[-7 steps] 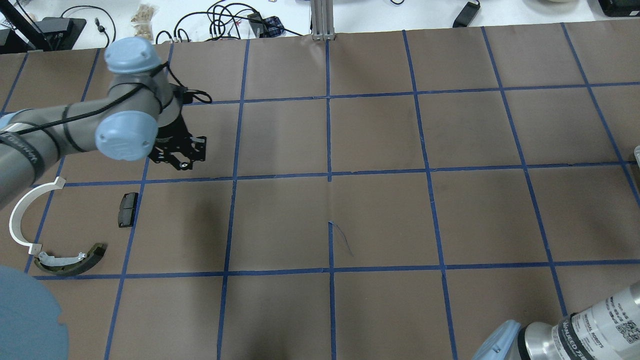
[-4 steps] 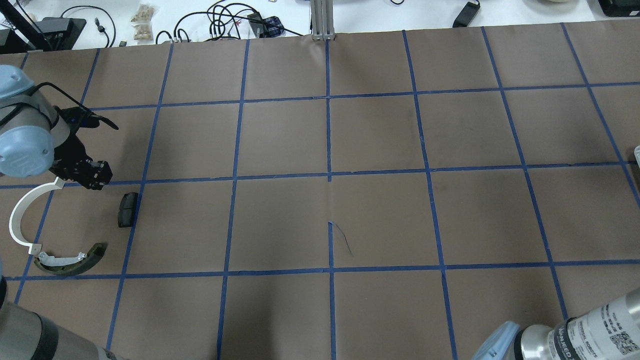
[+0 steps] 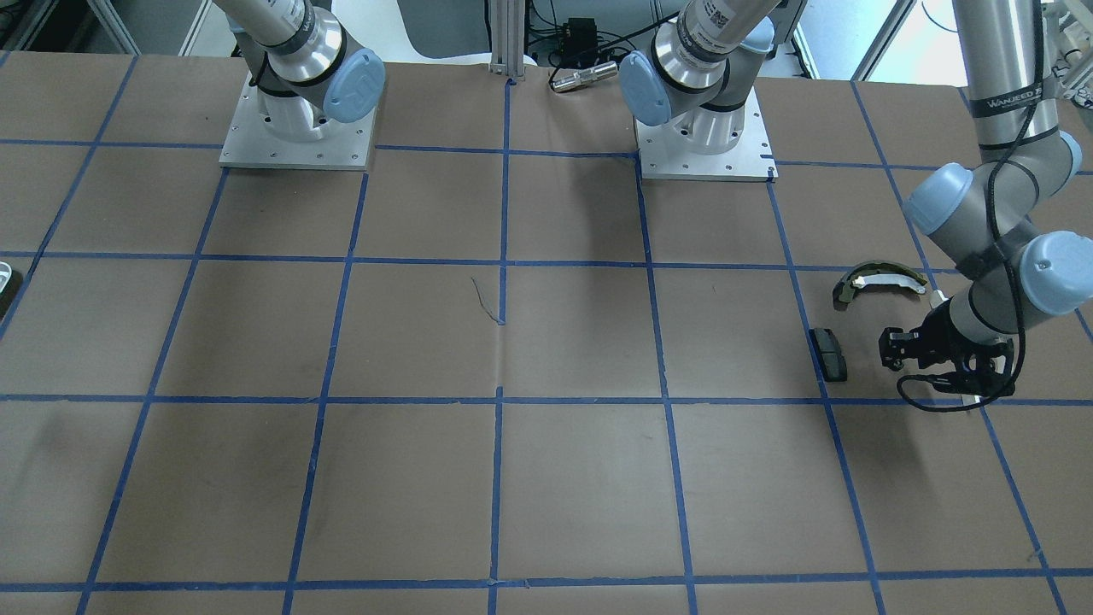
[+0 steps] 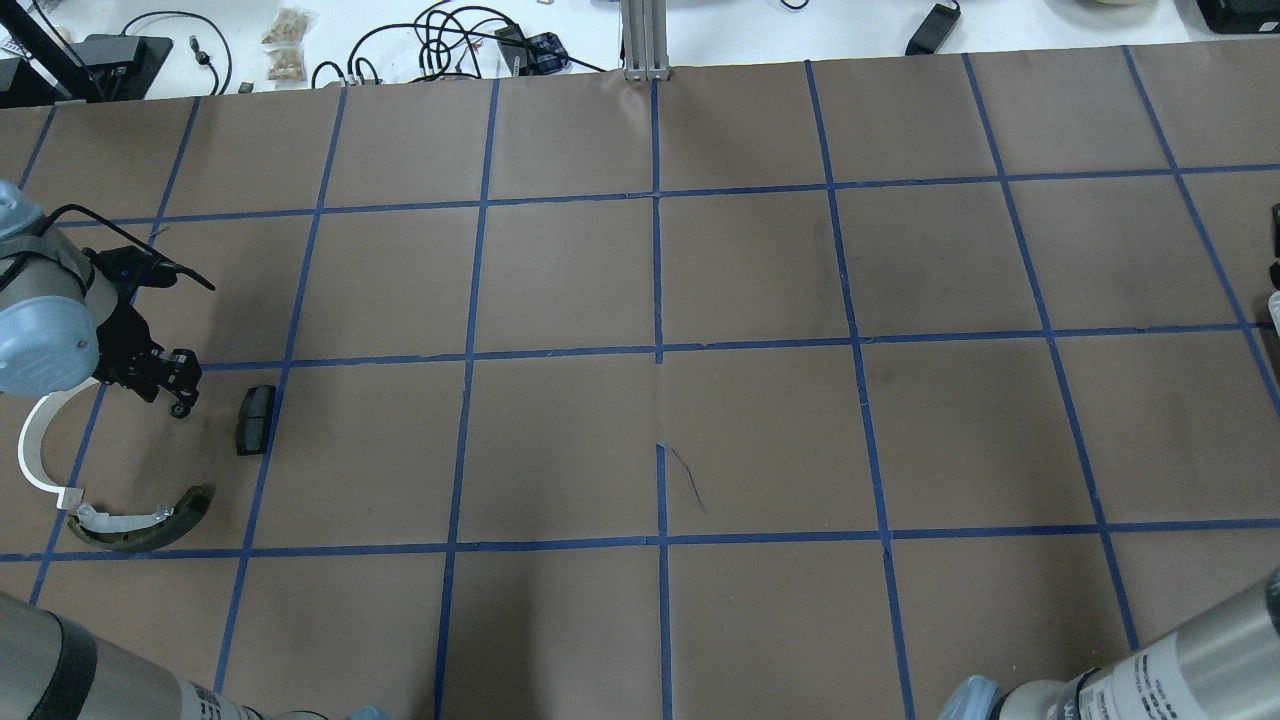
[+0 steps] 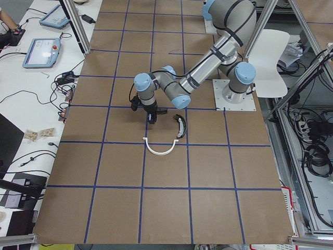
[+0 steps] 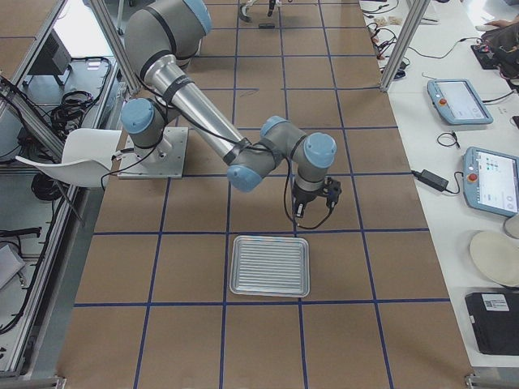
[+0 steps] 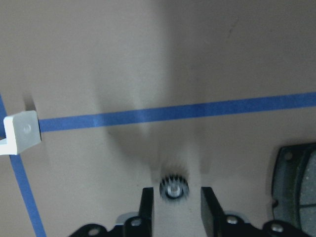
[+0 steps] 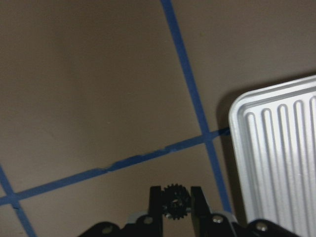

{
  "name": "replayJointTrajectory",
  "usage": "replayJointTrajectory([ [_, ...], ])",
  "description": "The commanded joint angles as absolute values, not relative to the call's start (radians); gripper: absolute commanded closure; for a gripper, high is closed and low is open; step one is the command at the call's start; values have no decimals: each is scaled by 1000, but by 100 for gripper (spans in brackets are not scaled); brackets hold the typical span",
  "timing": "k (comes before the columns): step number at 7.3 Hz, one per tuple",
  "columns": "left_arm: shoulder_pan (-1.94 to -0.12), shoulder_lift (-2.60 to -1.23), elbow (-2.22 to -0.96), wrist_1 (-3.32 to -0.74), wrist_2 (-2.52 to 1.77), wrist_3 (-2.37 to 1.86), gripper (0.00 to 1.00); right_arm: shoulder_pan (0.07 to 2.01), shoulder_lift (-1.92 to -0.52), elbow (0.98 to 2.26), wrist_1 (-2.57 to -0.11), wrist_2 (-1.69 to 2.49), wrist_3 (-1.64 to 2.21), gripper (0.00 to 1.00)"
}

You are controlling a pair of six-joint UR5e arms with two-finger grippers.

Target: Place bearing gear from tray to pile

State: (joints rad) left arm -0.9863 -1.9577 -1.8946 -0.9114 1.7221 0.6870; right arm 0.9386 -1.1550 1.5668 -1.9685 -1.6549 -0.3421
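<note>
My left gripper (image 4: 178, 400) hangs low over the pile, between the end of the white half-ring arc (image 4: 30, 450) and the black pad (image 4: 255, 420). In the left wrist view its fingers (image 7: 146, 207) stand apart with a small toothed bearing gear (image 7: 174, 187) between them, a gap on each side. The olive-and-white shoe (image 4: 140, 525) lies nearer the robot. My right gripper (image 8: 174, 203) is shut on another bearing gear (image 8: 174, 198), just left of the ribbed metal tray (image 8: 276, 148). The tray (image 6: 269, 266) looks bare in the exterior right view.
The brown table (image 4: 660, 300) carries a blue tape grid. Both arm bases (image 3: 295, 128) stand at the robot's side. Cables and small gear (image 4: 450, 45) lie beyond the far table edge.
My left arm swung left and down from the middle-left square to the pile. Its fingers now stand wider than the gear. The right arm's elbow shifted at the bottom right.
</note>
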Motion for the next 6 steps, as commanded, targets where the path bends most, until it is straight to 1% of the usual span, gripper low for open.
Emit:
replayJointTrajectory([
  [1,-1003,-1945,-1866,-951,1724,678,0,1174,-1167,1594,-1921,-1652,-14,100],
  [2,-1038,-1925,-1820,-1036,1724,640,3,1295,-1176,1621,-1922,-1616,92,100],
  [3,-1096,-1905,-1728,-1181,1726,588,3,1399,-1193,1644,-1922,-1565,276,100],
  [5,-1228,-1864,-1546,-1496,1714,326,3,1662,-1184,1663,-1939,-1502,589,100],
  [6,-1315,-1833,-1493,-1579,1704,208,3,1760,-1181,1669,-1986,-1497,697,100],
])
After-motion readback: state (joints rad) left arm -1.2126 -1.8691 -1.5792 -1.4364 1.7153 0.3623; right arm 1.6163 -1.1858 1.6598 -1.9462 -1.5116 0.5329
